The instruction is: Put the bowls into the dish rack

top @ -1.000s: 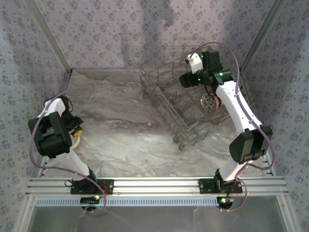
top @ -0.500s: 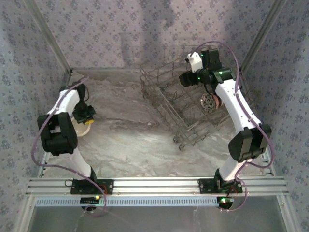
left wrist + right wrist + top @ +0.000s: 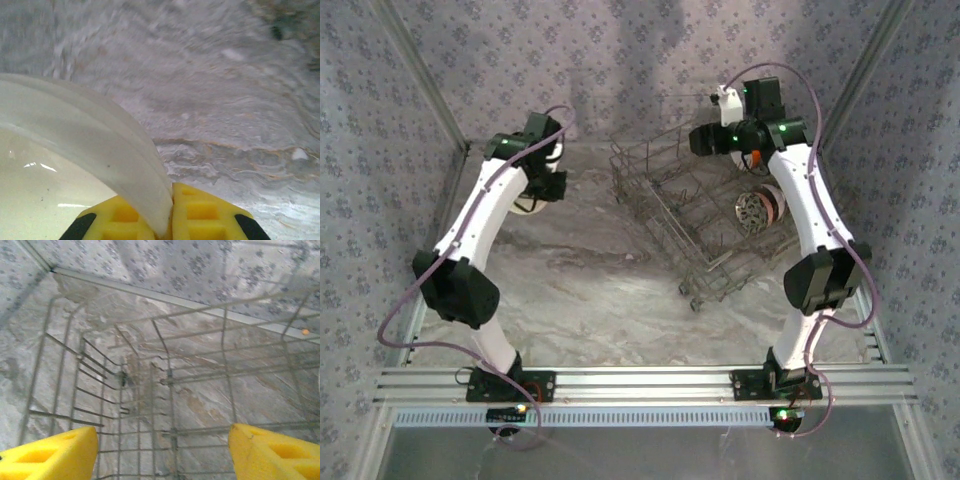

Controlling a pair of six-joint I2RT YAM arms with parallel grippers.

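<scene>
Dish rack point(image 3: 692, 215), a large rectangular basket of grey metal wire, sits askew on the far right part of the grey-white marbled worktop point(image 3: 590, 280). At the rack's right side a round patterned bowl point(image 3: 751, 212) stands on edge among the tines, with an orange-tinted bowl point(image 3: 775, 203) just behind it, nearer the worktop's right edge. The right fingers point(image 3: 708, 140) hang over the rack's far corner. The left arm reaches towards the far left corner, where the left fingers point(image 3: 544, 186) hold a plain white round bowl point(image 3: 526, 205). Walls of pale lilac cloth point(image 3: 620, 70) with a small flower print close in the far, left and right sides, and aluminium rails point(image 3: 640, 380) run along the near edge.

From the left wrist, the yellow left fingers point(image 3: 200, 215) are clamped together on the thin rim of the white bowl point(image 3: 75, 150); beyond it lies the marbled worktop point(image 3: 225, 100), blurred.

From the right wrist, the yellow right fingers point(image 3: 50, 455) stand wide apart, holding nothing. Below them lie the dish rack's wire grid and slanted tines point(image 3: 170, 380), with the marbled worktop point(image 3: 210, 395) under the wires and the flowered wall point(image 3: 150, 260) beyond.
</scene>
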